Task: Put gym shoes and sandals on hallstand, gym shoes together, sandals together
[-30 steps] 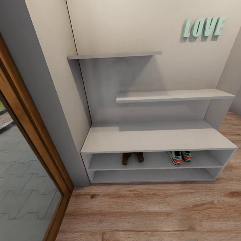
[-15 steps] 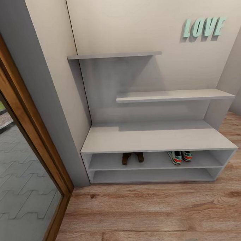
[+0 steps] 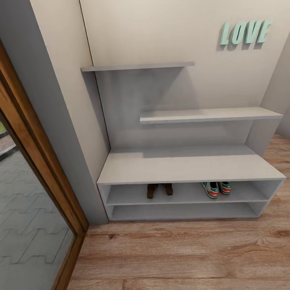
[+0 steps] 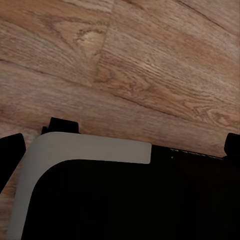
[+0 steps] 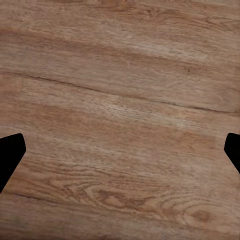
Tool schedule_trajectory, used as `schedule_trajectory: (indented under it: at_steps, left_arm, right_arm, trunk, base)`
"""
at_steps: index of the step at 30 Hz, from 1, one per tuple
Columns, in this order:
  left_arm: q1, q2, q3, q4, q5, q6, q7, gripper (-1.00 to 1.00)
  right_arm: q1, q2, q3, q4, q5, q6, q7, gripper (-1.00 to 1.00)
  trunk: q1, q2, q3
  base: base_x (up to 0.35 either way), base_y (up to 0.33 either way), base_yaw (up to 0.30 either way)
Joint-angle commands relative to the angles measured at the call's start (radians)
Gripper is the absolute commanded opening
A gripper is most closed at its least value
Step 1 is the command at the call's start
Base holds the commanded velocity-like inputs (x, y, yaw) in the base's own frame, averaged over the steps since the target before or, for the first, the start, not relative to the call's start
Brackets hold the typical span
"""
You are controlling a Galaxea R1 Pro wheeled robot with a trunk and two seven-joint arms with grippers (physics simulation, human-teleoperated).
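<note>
Head view showed the pale grey-white hallstand (image 3: pixel 184 165), a low bench with two open shelf levels and two staggered wall shelves above it, standing against a cream wall. On its upper open shelf level sat the pair of small brown open sandals (image 3: pixel 159 189), side by side and toward the left half. Well apart from them on the same level, toward the right end, sat the pair of cream-white lace-up gym shoes (image 3: pixel 216 188) with green stripes and red-orange accents, also side by side and just touching or nearly so. The lower shelf level held nothing I could make out. In front of the rack ran the light-brown wood-grain plank corridor floor (image 3: pixel 189 253). Mint-green block letters spelling LOVE (image 3: pixel 244 32) hung on the wall up to the right. At the left edge stood a brown wooden door frame (image 3: pixel 30 142) with a glass pane looking out onto grey paving.

Left wrist view looked down on the plank floor, with the two black fingertips of the left gripper (image 4: pixel 125 145) at opposite edges, set wide apart and holding nothing; a black body with a pale grey curved rim (image 4: pixel 90 147), part of the robot, lay below. Right wrist view showed the right gripper (image 5: pixel 125 150) likewise spread wide over bare planks, its dark fingertips (image 5: pixel 10 150) at the picture's sides, empty.
</note>
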Motion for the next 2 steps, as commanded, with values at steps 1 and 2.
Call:
schedule_trajectory:
  at_steps: [1,2]
  left_arm:
    - [-0.001,0.000,0.009,0.001,-0.011,-0.005,-0.002,1.00]
    - [-0.001,0.001,0.009,0.001,-0.011,-0.005,-0.002,1.00]
  right_arm:
    - [-0.001,0.000,-0.009,0.001,0.003,-0.003,0.006,1.00]
    - [-0.001,0.000,-0.009,0.001,0.003,-0.003,0.006,1.00]
  trunk:
    - [0.000,0.000,-0.001]
    - [0.000,0.000,-0.001]
  base:
    - [0.000,0.000,0.000]
    - [0.000,0.000,0.000]
